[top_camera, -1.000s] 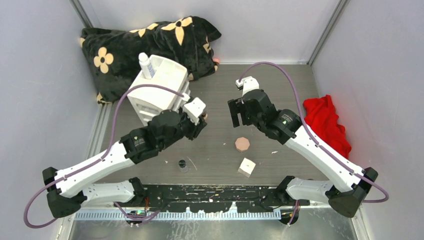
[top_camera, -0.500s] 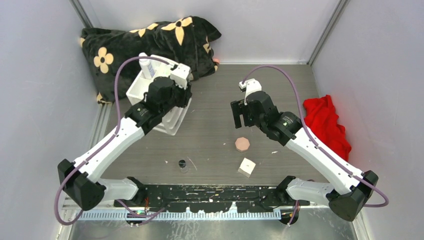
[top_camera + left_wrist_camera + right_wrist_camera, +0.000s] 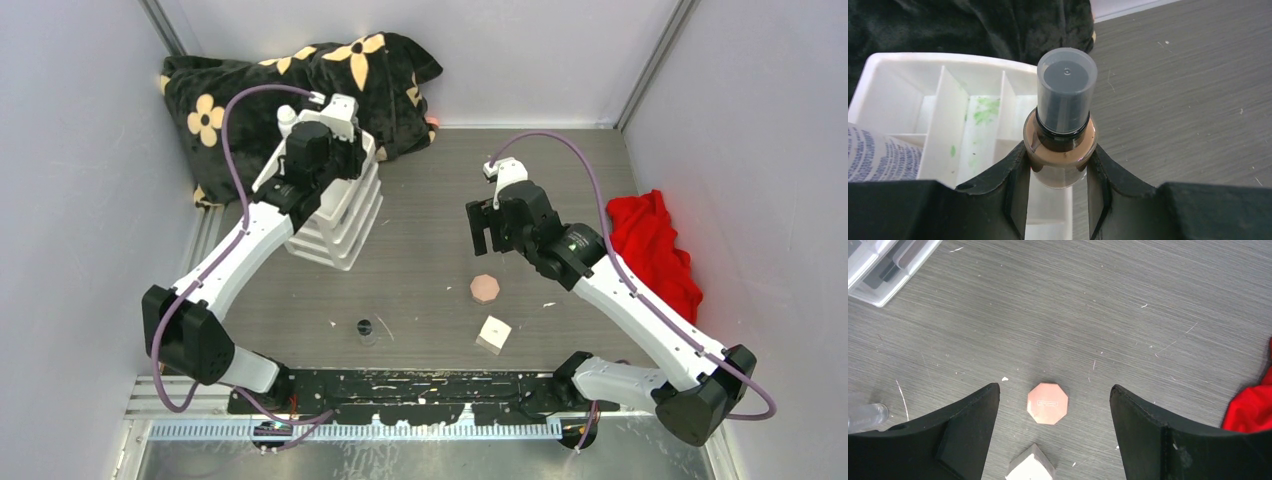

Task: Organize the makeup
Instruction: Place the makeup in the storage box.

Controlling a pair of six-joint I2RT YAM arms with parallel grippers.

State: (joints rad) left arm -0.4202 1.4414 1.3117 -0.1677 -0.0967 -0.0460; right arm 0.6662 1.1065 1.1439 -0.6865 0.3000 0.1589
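Left wrist view: left hand (image 3: 1058, 167) around a glossy round tan bottle (image 3: 1060, 152), grey cylindrical cap (image 3: 1067, 87); right hand (image 3: 1053, 390) wide.

drawer box (image 3: 335, 215) rear-left on table (image 3: 420, 250), bag (image 3: 300, 85) behind | bottle (image 3: 287, 121) in its top tray (image 3: 973, 125) | capped bottle (image 3: 1063, 130) in left hand (image 3: 1059, 165) above tray | compact (image 3: 485, 288) centre, cube (image 3: 493, 334) before it, jar (image 3: 366, 330) left of cube | cloth (image 3: 655, 245) right

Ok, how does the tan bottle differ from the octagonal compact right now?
The tan bottle is tall and round with a dark cap; the octagonal compact is flat and pink-brown. The bottle is clamped in the left pincer over the white organizer; the compact lies loose on the table, apart from the open right pincer. Both are small cosmetics.
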